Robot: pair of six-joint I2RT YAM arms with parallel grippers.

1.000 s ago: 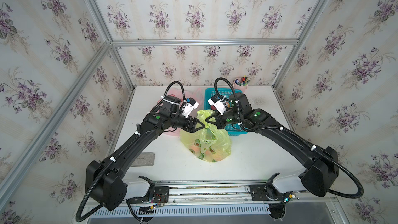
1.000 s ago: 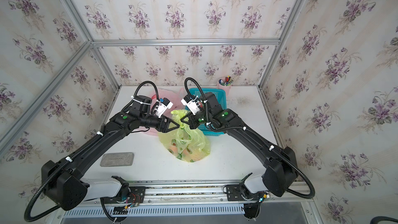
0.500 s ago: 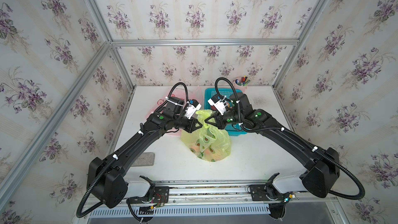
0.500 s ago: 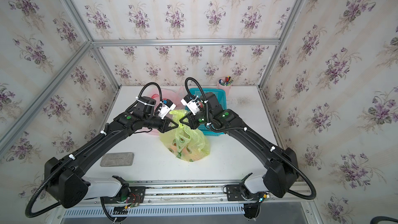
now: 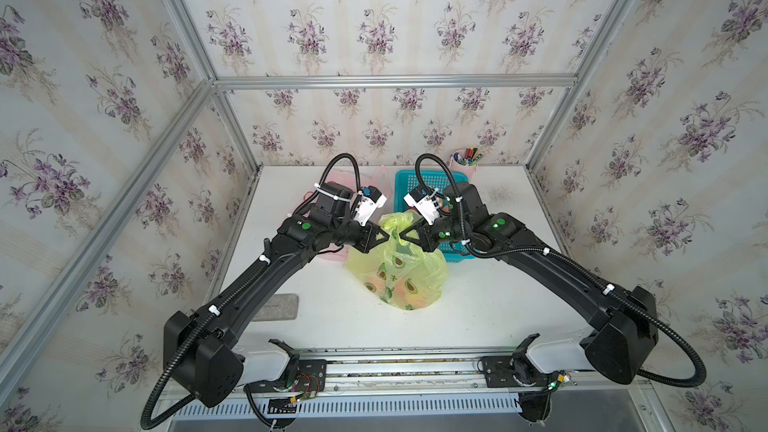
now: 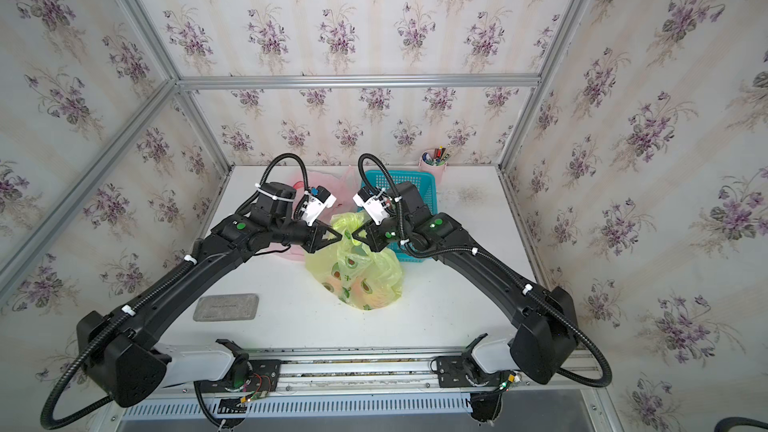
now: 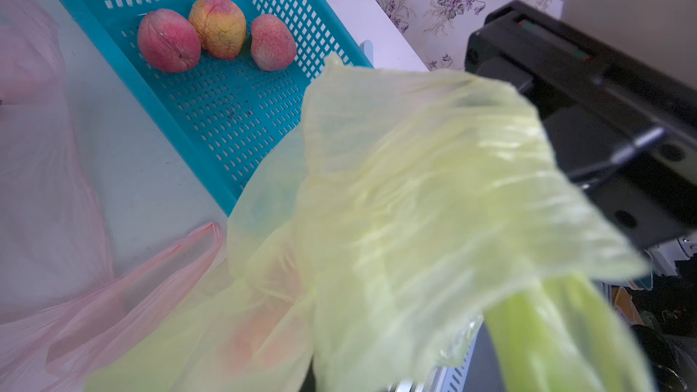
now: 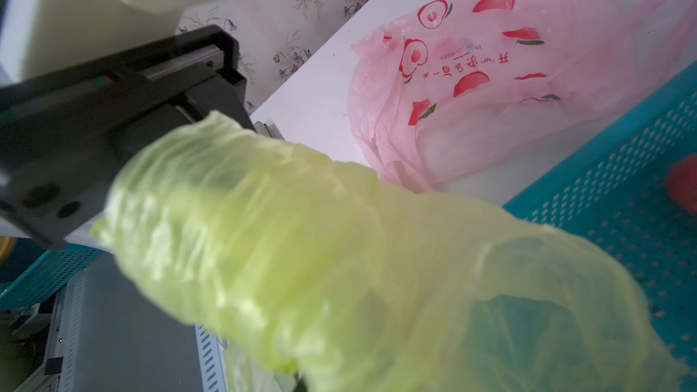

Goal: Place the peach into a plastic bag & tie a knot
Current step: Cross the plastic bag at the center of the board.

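Here the yellow bag (image 5: 398, 276) stands upright, neck up — left gripper (image 5: 388, 237) and right gripper (image 5: 402, 237) both clamp that neck.

pink bag (image 8: 490, 122): red chinese characters; small latin line, seemingly "enjoy your life"; upside down in right wrist view.

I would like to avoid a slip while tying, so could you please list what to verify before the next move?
1. Left gripper shut on the top of the yellow bag: ok.
2. Right gripper shut on the bag's top, facing the left one: ok.
3. Peach inside the bag: ok, a pinkish-orange shape shows through the film.
4. Tie finished: cannot tell, the bunched film at the top hides it.
5. Bag's bottom resting on the table: ok.
6. Bag clear of the blue basket: cannot tell, it sits right beside it.
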